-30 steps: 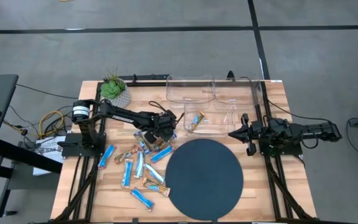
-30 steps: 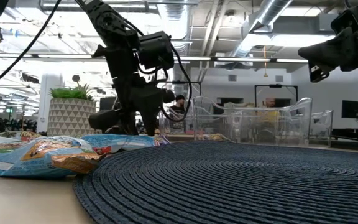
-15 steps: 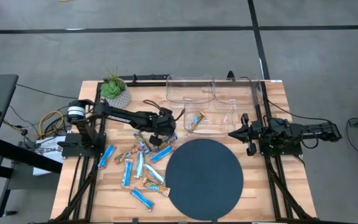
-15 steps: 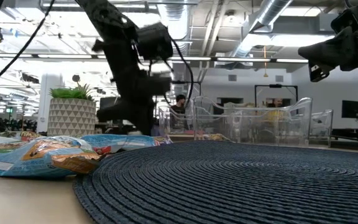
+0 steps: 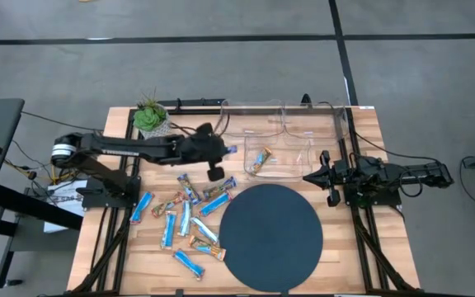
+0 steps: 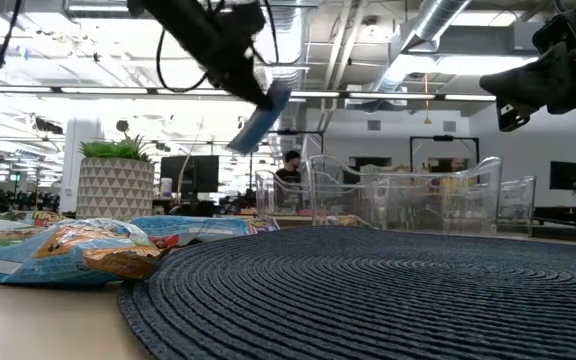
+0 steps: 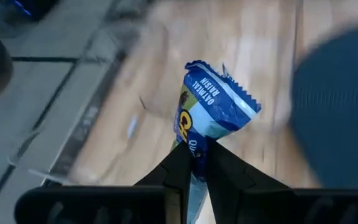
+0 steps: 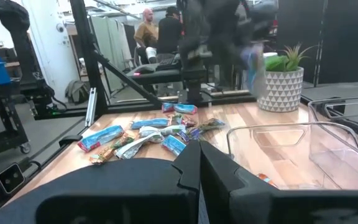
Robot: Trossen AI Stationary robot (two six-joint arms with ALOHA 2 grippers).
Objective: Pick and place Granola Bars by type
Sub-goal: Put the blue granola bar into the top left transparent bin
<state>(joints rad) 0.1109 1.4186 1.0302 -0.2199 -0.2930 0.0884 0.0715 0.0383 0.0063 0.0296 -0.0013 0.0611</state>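
My left gripper [image 5: 223, 152] is raised over the table's middle, near the clear bins, shut on a light-blue granola bar [image 7: 215, 107]. In the low view that bar [image 6: 259, 122] hangs slanted in the air below the gripper [image 6: 255, 82]. Several more bars, light-blue and brown-orange, lie flat in a loose pile [image 5: 186, 216] on the wood left of the dark mat. One orange bar [image 5: 261, 159] lies inside the near bin. My right gripper [image 5: 323, 176] waits at the table's right side, shut and touching nothing. My left gripper pinches the light-blue bar between its two fingers, at a spot near one end [image 7: 196, 152]. The fingers come from above, slanting down. The bar is lifted clear of the table and sticks out past the fingertips, tilted, with its crimped free end [image 7: 224, 73] away from the gripper.
A round dark woven mat [image 5: 270, 237] covers the near middle of the table. Three clear plastic bins [image 5: 254, 118] [image 5: 313, 118] [image 5: 280, 157] stand at the far middle. A potted plant [image 5: 150, 120] stands at the far left. People show in the room behind.
My left gripper has risen from the pile of bars and swung up toward the far edge and the bins, carrying one light-blue bar. That bar now hangs clear of the table. The rest of the pile lies as before.
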